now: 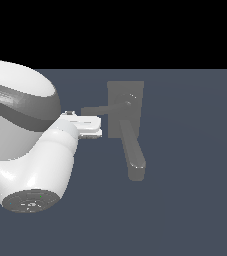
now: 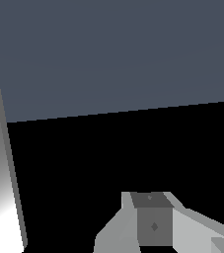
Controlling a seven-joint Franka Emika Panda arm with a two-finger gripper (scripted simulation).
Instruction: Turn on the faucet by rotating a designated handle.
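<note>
- The faucet [image 1: 126, 107] stands as an upright grey block on the dark floor, and I will place everything else from it.
- Its thick, round-tipped spout [image 1: 134, 152] runs from the block's lower part toward the camera.
- The handle [image 1: 101, 109], a thin straight bar, sticks out from the block's face toward the exterior view's left.
- The arm [image 1: 22, 135] fills the exterior view's left side, well to the left of the block.
- The gripper [image 1: 99, 126] reaches toward the block and sits just beside the handle's free end, slightly below it.
- I cannot tell whether a finger touches the bar yet; from here they look close but apart.
- In the exterior view the fingers [image 1: 87, 121] appear stacked close together, so the gap looks narrow, with nothing between them.
- The wrist view shows one finger [image 2: 155, 225] low in its frame and a pale grey upright shape I cannot name.
- My reading: this is the approach step, with the handle not yet turned.
- The next move calls for laying a finger against the bar near its free end and sweeping it around the block's pivot, keeping clear of the spout.
</note>
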